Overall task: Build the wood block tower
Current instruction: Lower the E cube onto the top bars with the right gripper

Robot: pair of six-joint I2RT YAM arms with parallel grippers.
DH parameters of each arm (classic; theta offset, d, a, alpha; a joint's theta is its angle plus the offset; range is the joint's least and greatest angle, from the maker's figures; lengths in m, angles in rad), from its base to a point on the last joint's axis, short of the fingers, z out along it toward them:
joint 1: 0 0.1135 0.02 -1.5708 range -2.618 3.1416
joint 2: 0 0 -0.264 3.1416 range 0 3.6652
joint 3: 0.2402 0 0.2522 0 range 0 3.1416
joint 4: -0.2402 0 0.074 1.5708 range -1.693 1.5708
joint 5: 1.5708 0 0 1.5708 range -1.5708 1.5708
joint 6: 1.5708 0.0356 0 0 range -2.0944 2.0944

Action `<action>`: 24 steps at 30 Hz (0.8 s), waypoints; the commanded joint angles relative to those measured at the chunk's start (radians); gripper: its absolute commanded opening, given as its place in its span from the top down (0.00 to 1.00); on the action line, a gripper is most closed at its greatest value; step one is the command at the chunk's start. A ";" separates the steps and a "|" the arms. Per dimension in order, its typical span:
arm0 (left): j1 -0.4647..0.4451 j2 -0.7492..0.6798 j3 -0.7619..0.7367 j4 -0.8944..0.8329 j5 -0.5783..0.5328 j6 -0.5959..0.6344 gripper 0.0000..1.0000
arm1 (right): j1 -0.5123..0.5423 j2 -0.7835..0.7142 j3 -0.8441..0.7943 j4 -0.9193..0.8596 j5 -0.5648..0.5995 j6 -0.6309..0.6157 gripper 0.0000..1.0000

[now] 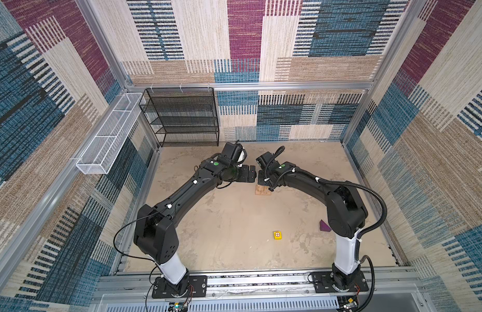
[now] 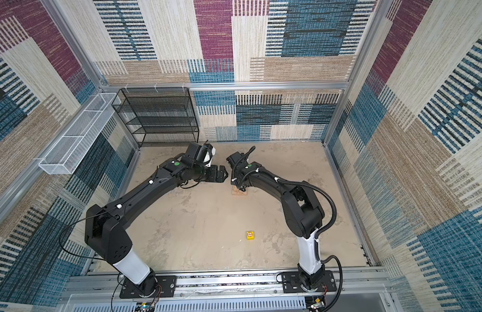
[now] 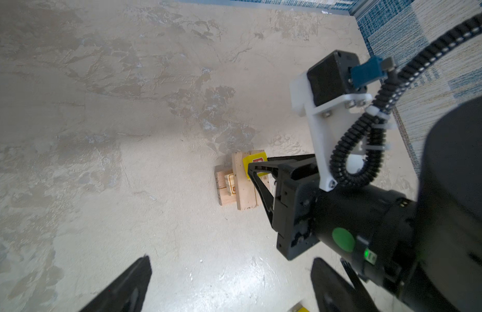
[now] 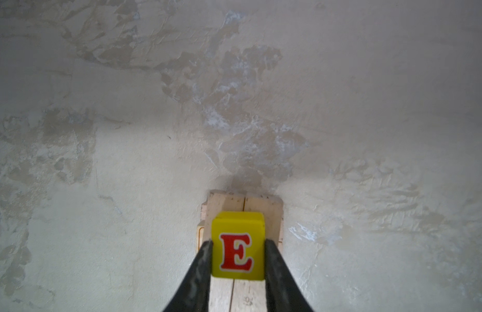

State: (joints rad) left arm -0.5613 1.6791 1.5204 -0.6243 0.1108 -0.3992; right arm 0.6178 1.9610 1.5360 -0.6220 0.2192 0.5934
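Right gripper point(image 4: 238, 242) pinches the E cube point(image 4: 237, 254) over the stack point(image 1: 262, 191), inside its edges, E up. Top 2 planks point(image 4: 273, 213) run lengthwise along the fingers point(image 4: 199, 270); lower ones cross them. Left gripper point(image 2: 224, 174), spread, hangs just beside at 9 o'clock. Loose cube point(image 1: 277, 235) at 6 o'clock, wedge point(image 1: 324, 226) at 4, well apart; floor point(image 1: 221, 216) otherwise open.

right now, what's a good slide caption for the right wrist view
Right gripper grips the yellow E cube over the stacked tan planks.
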 commanded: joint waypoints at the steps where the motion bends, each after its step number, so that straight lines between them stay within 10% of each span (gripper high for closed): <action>1: 0.001 -0.010 -0.002 0.020 0.004 -0.017 0.03 | 0.002 -0.008 -0.002 0.005 0.003 0.027 0.72; 24: 0.001 -0.019 -0.003 0.020 -0.005 -0.015 0.03 | 0.002 0.006 0.010 0.006 -0.040 0.047 0.57</action>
State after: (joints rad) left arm -0.5613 1.6669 1.5192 -0.6235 0.1101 -0.4000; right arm 0.6178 1.9656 1.5379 -0.6231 0.1898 0.6285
